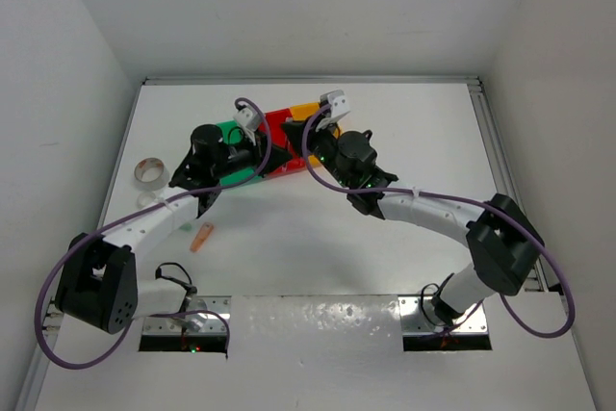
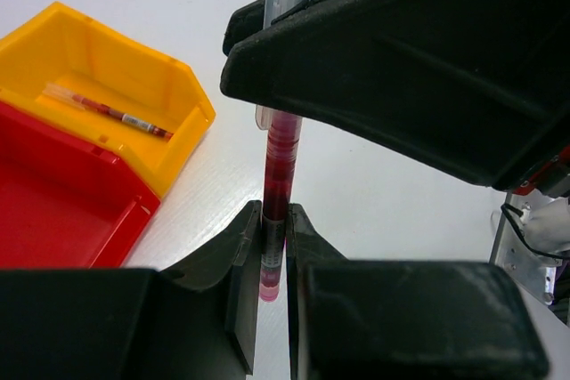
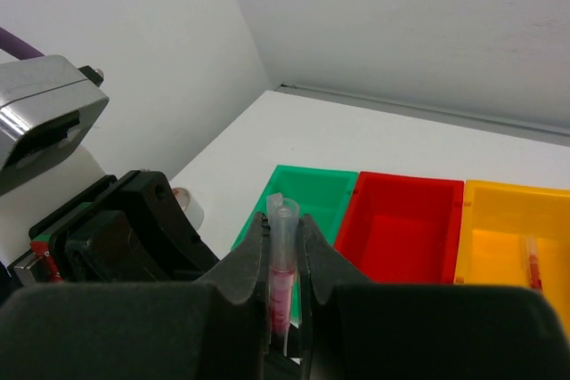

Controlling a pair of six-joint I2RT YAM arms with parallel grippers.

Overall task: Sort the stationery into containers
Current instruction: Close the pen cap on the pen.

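Nearest the arm bases, a short orange stubby stick (image 1: 202, 236) lies flat on the white tabletop (image 1: 318, 247), beside the left arm. A little farther out on the left, a clear tape roll ring (image 1: 151, 172) rests on the tabletop, close beside another clear, whitish object.

Beyond these, the two arms meet over the middle. The left gripper (image 2: 274, 238) is closed narrow on the lower end of a thin pen with red ink and a clear plastic cap (image 2: 279, 157). The right gripper (image 3: 285, 238) is pinched on the same pen higher up, on the cap. So the pen is held off the tabletop by both at once, near the front of the row of bins.

Behind the grippers sits the row of three joined plastic bins. The green rectangular bin (image 3: 312, 186) is on the left and the red bin (image 2: 53, 211) in the middle. The yellow-orange bin (image 2: 191, 117) is on the right. Another thin red pen (image 2: 116, 113) lies flat on the floor of the yellow-orange bin.
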